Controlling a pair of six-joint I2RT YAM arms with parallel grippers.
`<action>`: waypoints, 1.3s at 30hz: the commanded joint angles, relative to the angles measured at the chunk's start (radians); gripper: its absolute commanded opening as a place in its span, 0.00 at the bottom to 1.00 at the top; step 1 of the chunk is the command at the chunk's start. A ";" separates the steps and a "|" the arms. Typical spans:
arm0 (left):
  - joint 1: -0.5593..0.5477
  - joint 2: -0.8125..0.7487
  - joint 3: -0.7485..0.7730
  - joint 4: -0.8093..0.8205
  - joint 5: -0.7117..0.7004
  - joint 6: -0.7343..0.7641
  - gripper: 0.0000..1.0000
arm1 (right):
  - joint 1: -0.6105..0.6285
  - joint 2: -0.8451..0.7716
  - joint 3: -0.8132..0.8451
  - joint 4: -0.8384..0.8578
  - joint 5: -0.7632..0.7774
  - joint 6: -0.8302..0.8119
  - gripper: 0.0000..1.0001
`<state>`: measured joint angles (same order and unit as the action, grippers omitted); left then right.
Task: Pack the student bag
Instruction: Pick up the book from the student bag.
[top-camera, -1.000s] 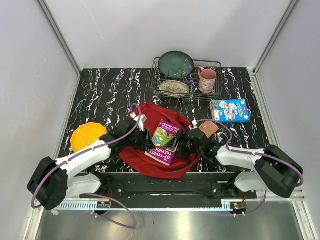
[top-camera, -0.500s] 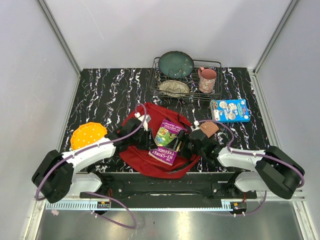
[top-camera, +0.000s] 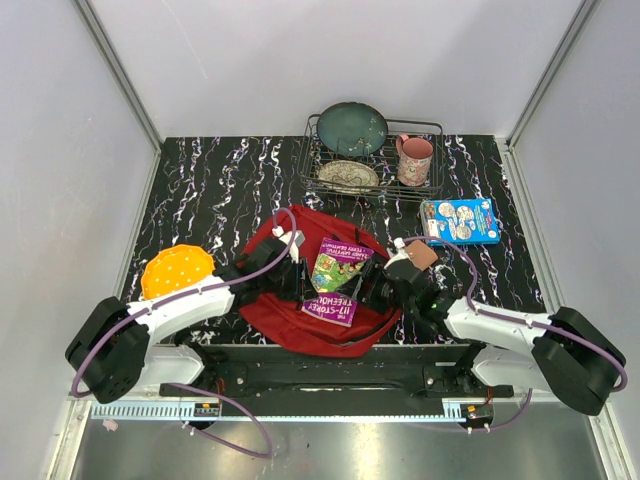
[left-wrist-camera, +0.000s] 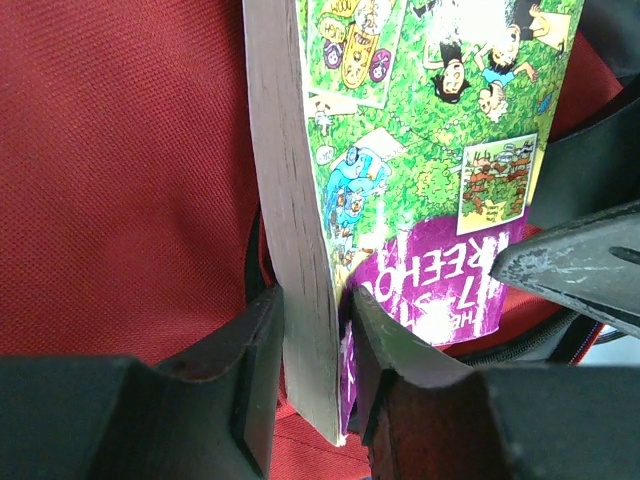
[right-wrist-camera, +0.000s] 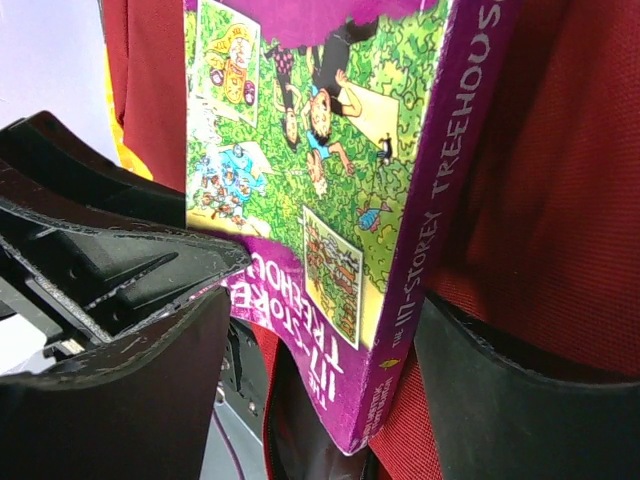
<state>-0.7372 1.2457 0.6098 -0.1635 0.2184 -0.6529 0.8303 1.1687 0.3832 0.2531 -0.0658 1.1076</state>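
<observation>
Black marbled surface (top-camera: 200, 190) carries the student bag (top-camera: 268, 312) mid near edge, directly beneath the book (top-camera: 336, 272). Left gripper (left-wrist-camera: 315, 335) jaws clamp its page edge and right gripper (right-wrist-camera: 320, 345) jaws clamp its spine. The book's long axis runs near-to-far.

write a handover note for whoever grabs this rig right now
Left gripper: shut on the page edge of the purple and green paperback book.
Right gripper: jaws wide around the book's spine corner; firm contact unclear.
Things: the book is tilted over the middle of the large red fabric backpack, which lies at the table's near edge.
Done: book is held over the bag.
Left: get the book inside; it is not in yet. The bag's opening is hard to make out.
</observation>
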 joint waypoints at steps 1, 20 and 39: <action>-0.045 0.012 0.031 0.084 0.107 0.002 0.08 | 0.012 -0.017 0.105 0.221 -0.071 -0.029 0.78; -0.050 -0.120 -0.044 0.251 0.188 -0.085 0.00 | 0.013 0.036 0.116 0.124 0.082 0.020 0.86; -0.036 -0.181 -0.088 0.193 0.026 -0.154 0.00 | 0.010 -0.024 0.005 0.215 0.101 0.061 0.84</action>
<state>-0.7532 1.0798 0.4503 0.0967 0.2840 -0.8268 0.8268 1.2060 0.3927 0.2649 0.0208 1.1324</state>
